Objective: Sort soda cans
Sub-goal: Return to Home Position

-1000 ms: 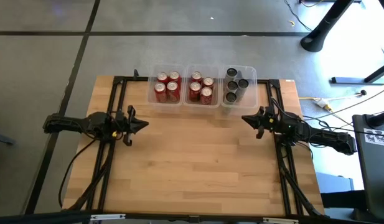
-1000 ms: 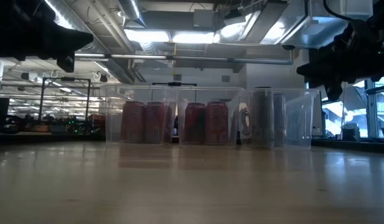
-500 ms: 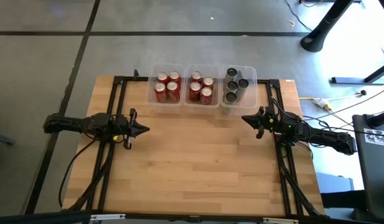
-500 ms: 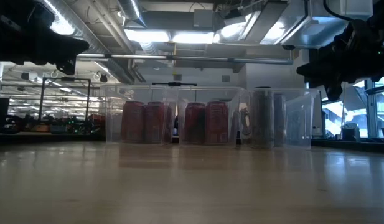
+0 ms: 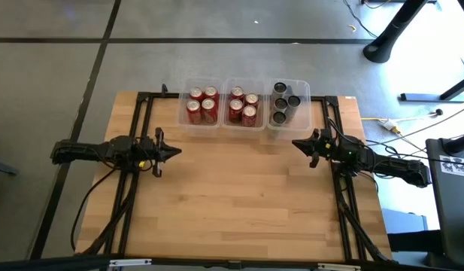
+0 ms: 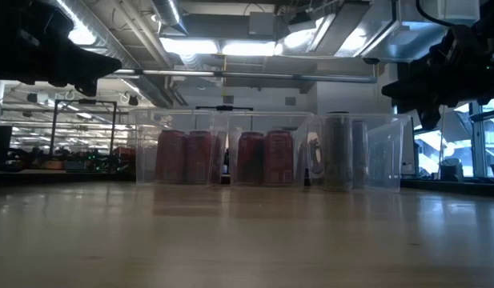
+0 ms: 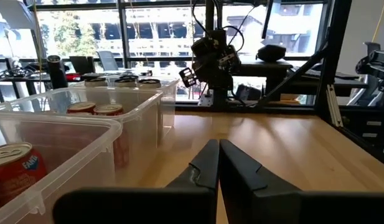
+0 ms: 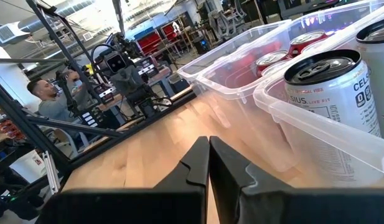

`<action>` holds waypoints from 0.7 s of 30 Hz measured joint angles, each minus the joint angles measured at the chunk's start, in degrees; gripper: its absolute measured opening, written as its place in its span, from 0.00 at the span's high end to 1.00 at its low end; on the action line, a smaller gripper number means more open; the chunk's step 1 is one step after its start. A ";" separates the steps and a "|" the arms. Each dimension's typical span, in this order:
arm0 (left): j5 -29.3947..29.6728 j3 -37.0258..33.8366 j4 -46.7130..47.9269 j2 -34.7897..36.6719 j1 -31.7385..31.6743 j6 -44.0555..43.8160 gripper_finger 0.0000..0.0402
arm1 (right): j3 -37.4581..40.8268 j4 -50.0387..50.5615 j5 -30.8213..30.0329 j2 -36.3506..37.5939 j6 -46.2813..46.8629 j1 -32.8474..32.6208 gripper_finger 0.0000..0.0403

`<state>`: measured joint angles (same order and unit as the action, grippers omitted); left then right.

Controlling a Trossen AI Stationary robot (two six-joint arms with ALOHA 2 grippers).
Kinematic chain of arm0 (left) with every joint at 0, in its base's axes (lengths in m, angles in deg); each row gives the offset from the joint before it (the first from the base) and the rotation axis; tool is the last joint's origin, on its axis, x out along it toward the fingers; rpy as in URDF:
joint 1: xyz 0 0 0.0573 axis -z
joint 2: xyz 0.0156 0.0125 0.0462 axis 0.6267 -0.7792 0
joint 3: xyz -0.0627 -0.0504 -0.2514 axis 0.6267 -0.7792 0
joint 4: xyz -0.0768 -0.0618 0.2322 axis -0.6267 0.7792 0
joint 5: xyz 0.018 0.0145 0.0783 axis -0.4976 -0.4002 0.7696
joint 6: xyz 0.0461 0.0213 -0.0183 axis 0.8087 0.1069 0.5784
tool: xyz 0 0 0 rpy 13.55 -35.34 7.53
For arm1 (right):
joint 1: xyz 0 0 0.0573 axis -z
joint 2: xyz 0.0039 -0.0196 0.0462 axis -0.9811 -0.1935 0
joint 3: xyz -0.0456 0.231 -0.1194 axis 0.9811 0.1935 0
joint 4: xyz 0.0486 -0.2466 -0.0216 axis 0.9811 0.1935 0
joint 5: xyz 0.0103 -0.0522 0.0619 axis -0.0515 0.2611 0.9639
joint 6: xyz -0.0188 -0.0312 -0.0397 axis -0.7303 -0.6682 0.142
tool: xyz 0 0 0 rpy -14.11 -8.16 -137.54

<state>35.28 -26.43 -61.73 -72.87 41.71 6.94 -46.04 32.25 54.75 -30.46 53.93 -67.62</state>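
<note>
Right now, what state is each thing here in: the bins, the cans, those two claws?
Left clear plastic bin: holds four upright red soda cans.
Centre clear plastic bin: holds four more upright red cans.
Right clear plastic bin: holds four upright white cans.
Left gripper: shut, empty.
Right gripper: shut, empty.

Left gripper point(image 5: 175, 152) and right gripper point(image 5: 295, 143) jaws point at each other; three bins point(image 5: 182, 120), cans point(image 5: 194, 95) inside, stand in a row beside that line.
</note>
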 joint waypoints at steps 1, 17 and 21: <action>0.00 0.00 0.00 0.00 0.00 0.02 1.00 | 0.00 0.00 0.00 0.00 0.00 0.00 0.97; -0.02 -0.02 0.00 0.00 0.00 0.26 1.00 | 0.02 -0.03 0.00 0.00 0.00 0.00 0.97; -0.02 -0.02 0.00 0.00 0.00 0.44 0.98 | 0.02 -0.04 0.00 0.00 0.00 0.00 0.97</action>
<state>35.26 -26.45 -61.73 -72.87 41.71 7.38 -46.01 32.22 54.75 -30.46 53.93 -67.62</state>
